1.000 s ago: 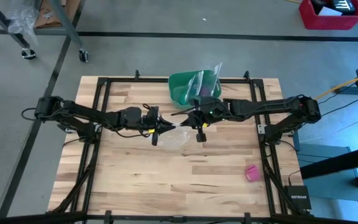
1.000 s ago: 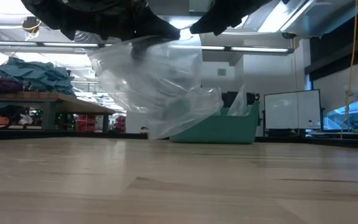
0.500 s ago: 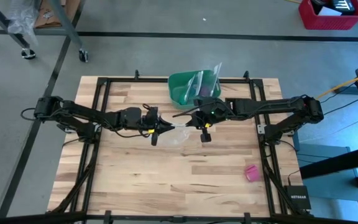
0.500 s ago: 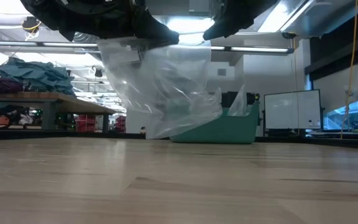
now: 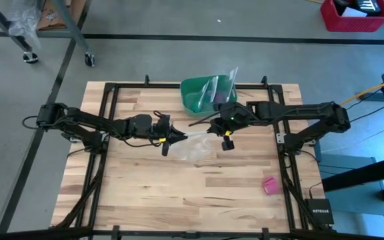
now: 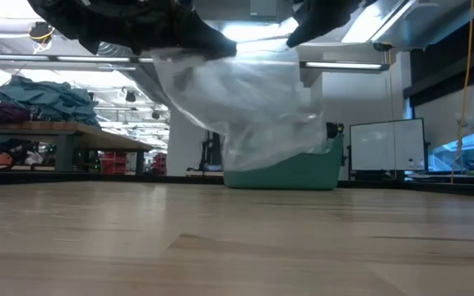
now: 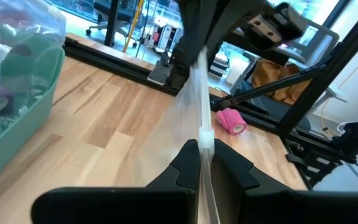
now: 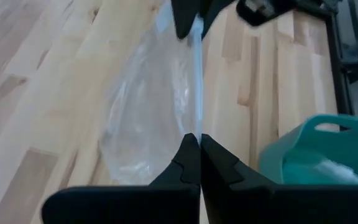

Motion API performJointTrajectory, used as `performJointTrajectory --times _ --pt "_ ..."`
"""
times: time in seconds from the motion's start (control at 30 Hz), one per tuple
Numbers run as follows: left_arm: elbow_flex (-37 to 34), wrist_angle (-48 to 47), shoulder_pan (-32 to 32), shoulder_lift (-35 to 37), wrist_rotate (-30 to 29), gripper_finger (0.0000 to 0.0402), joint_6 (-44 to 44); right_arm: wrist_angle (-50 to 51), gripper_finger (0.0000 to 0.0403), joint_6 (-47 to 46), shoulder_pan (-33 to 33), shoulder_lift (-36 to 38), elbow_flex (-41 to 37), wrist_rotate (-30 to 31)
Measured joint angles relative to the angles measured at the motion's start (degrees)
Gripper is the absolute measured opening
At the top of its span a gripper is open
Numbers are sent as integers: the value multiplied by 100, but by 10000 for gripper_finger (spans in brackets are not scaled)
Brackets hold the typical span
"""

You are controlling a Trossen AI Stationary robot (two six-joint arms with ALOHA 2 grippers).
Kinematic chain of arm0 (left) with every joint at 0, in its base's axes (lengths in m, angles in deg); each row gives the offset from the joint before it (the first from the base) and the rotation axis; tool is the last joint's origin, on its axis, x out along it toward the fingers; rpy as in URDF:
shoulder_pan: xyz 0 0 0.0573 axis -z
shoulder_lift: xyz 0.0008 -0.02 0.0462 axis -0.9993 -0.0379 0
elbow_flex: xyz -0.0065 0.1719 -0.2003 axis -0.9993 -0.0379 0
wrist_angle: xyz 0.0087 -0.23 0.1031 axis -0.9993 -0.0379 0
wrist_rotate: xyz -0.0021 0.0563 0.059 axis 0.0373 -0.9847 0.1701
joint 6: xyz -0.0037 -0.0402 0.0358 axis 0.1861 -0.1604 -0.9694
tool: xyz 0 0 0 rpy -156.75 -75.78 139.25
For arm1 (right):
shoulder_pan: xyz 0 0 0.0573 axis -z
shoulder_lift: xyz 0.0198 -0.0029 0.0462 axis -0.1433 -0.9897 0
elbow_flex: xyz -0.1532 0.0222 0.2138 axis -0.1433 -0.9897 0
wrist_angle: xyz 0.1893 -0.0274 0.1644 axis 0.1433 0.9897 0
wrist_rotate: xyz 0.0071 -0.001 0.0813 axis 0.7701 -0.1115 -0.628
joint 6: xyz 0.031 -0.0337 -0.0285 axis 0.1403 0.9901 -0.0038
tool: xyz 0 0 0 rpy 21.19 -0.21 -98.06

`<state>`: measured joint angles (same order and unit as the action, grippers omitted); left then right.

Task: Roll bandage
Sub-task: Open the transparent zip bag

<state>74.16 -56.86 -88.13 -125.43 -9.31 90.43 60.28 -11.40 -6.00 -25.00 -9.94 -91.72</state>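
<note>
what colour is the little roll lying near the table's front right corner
Bright pink: the bandage, clearest in the left wrist view.

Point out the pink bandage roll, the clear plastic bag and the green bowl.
bandage roll [image 5: 270,185], high view, middle of the roll.
plastic bag [image 6: 245,107], low view, middle of the hanging film.
green bowl [image 5: 191,95], high view, its inner wall.

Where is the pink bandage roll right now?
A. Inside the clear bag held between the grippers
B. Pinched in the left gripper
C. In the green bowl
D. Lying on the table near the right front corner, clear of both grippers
D. The bandage roll lies alone on the wood, while the left gripper and right gripper are both shut on the clear plastic bag mid-table.
</note>
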Motion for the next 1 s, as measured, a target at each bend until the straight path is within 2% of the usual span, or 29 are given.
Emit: performJointTrajectory --times 0.4,1.0 --pt "-7 -173 5 157 27 17 9 861 0 2 0 24 209 160" --pt "-20 -1418 206 738 80 17 193 1365 0 4 9 25 195 367"
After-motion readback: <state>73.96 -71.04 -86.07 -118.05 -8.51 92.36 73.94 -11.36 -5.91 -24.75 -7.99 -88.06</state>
